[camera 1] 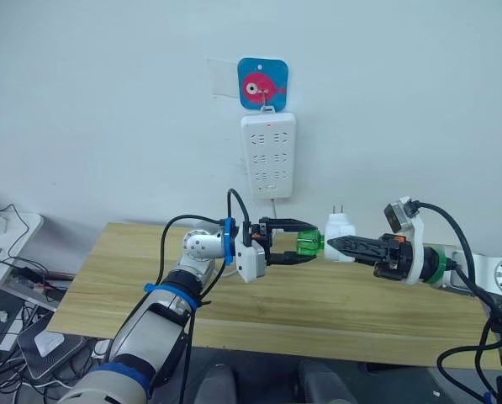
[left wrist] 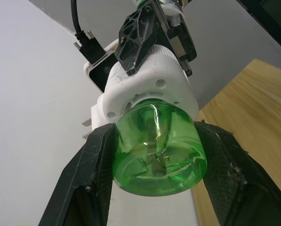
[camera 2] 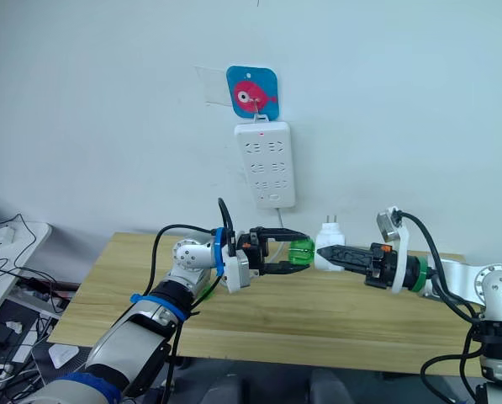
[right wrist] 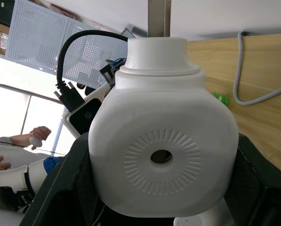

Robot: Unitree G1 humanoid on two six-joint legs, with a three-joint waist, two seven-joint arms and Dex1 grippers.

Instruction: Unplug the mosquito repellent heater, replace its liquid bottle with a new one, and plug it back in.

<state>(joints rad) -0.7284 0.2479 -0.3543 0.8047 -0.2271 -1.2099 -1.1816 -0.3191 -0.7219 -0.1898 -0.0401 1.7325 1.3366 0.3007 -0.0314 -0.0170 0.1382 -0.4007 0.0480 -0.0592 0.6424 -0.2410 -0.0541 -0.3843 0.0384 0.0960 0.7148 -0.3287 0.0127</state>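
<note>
The mosquito repellent heater (camera 1: pixel 340 235) was held in mid-air over the desk (camera 1: pixel 335 311), nearer its back edge, below the white power strip (camera 1: pixel 268 155) hung on the wall. Its long axis lay approx. horizontal, running left-right betw. the two arms: the green liquid bottle (camera 1: pixel 310 243) end pointed toward the robot's left, vent face toward the right gripper. The two metal prongs (camera 1: pixel 337 209) stuck up toward the wall side.

Right gripper (camera 1: pixel 333 245) had its fingers clenched on the heater's white body; in the right wrist view the round vent hole (right wrist: pixel 161 156) faced the camera, black fingers (right wrist: pixel 60 188) pressing both flanks. Left gripper (camera 1: pixel 305 243) had its fingers (left wrist: pixel 88 183) grasping the bottle on either side, base toward the wrist cam.

Bottle neck was hidden inside the heater's collar, so how far it was screwed in couldn't be made out. A person's hand (right wrist: pixel 36 135) showed small at the edge of the right wrist view.
</note>
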